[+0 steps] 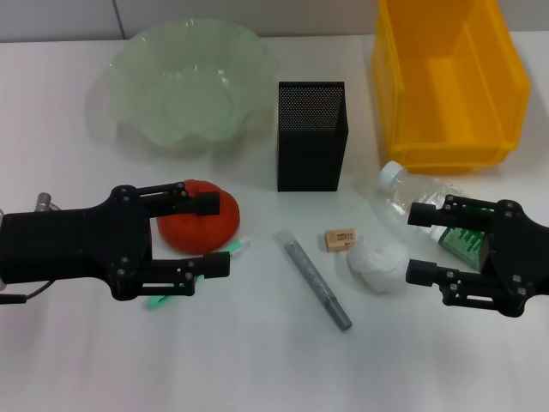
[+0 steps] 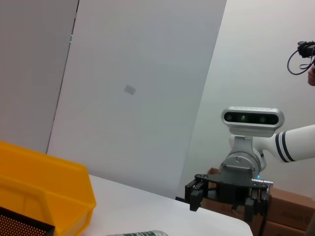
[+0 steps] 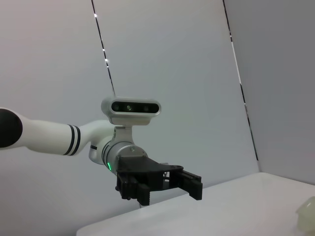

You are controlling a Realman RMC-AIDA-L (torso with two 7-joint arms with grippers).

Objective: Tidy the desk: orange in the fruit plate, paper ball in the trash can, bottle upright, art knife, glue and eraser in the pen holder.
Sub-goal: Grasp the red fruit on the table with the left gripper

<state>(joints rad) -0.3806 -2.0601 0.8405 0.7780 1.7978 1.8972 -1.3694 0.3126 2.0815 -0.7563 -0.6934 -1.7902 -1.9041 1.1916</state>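
Note:
The red-orange orange (image 1: 202, 230) lies on the table at front left, beneath my open left gripper (image 1: 214, 234). A green stick-like item (image 1: 163, 299) pokes out from under that gripper. At the centre front lie a grey pen-shaped stick (image 1: 313, 280), the tan eraser (image 1: 340, 239) and the white paper ball (image 1: 377, 268). The clear bottle (image 1: 425, 196) lies on its side, partly hidden by my open right gripper (image 1: 419, 243), which hovers just right of the paper ball. At the back stand the fruit plate (image 1: 129, 60), the black mesh pen holder (image 1: 311, 136) and the yellow trash can (image 1: 446, 159).
The left wrist view shows the trash can (image 2: 49, 189), a corner of the pen holder (image 2: 19, 227) and my right gripper (image 2: 229, 196) across the table. In the right wrist view my left gripper (image 3: 160, 182) shows at the table's far edge.

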